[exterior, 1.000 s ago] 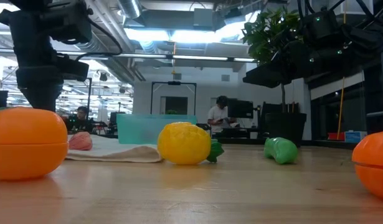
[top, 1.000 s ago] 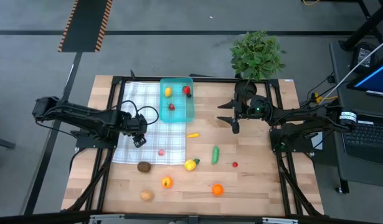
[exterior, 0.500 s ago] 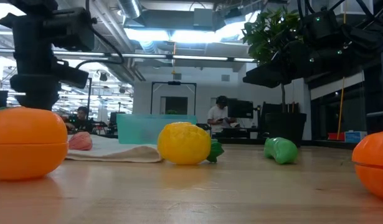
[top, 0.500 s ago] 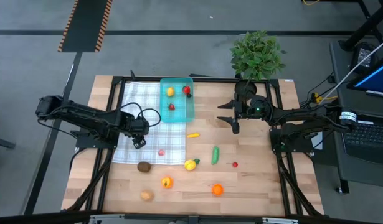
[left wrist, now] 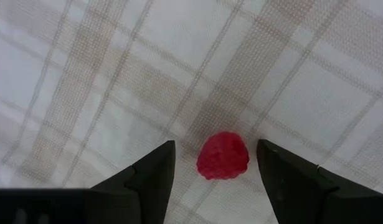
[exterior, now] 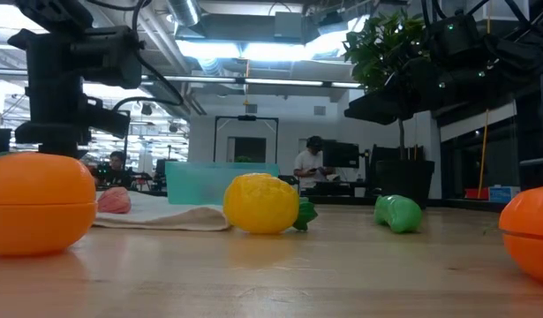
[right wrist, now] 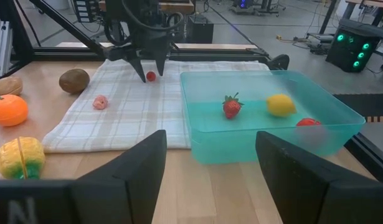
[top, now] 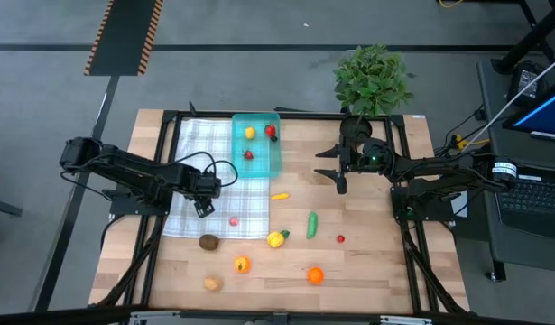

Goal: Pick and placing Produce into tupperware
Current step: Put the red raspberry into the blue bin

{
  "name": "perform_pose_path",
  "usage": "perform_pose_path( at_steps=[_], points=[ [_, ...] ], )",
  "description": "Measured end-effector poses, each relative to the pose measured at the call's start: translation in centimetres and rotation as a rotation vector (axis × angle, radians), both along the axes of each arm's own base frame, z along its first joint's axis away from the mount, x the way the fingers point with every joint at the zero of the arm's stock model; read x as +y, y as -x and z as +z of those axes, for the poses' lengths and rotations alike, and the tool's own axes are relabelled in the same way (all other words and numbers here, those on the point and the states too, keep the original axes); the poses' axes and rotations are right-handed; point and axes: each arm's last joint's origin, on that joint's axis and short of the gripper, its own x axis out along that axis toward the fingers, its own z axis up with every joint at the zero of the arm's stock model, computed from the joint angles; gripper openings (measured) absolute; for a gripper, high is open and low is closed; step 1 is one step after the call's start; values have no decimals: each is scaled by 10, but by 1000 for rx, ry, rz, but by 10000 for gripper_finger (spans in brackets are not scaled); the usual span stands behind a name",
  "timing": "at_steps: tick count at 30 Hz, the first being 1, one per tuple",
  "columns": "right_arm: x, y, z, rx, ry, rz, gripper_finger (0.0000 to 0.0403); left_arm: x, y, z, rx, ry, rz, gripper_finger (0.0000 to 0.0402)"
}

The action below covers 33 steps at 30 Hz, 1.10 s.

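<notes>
Left gripper [top: 202, 206] sits centre-left in the high view, over the white checked cloth [top: 191, 153], jaws spread wide and empty. In the left wrist view its two fingers [left wrist: 151, 177] straddle a small red raspberry [left wrist: 223, 155] lying on the cloth, gaps on both sides, no contact. The right wrist view shows the same gripper [right wrist: 151, 73] with the raspberry [right wrist: 151, 76] between its tips.

Right gripper [top: 339, 183] hangs over bare wood right of centre, jaws wide, holding nothing.

Teal tupperware [top: 239, 166] sits top centre, its left part overlapping the cloth; inside are a lemon [top: 250, 133], a strawberry [top: 248, 154] and another red piece [top: 270, 130].

Loose produce: pink piece [top: 233, 220] on the cloth's lower edge, brown kiwi [top: 208, 241], orange [top: 242, 264], potato-like piece [top: 212, 283], yellow pepper [top: 276, 238], green cucumber [top: 311, 224], small yellow-orange piece [top: 279, 195], tiny red piece [top: 340, 238], second orange [top: 315, 274]. Potted plant [top: 374, 79] at the top right table edge.
</notes>
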Motion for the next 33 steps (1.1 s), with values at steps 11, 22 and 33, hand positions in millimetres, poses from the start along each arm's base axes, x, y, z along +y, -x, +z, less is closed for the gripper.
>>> perform_pose_path(
  at_steps=[11, 22, 33],
  points=[
    [0, 0, 0, 0, 0, 0, 249, 0, 0, 0, 0, 0, 1, 148],
    [0, 0, 0, 0, -1, 0, 249, 0, 0, 0, -1, 1, 9, 95],
    [0, 0, 0, 1, -1, 0, 249, 0, 1, 2, -12, 3, 27, 85]
  ],
)
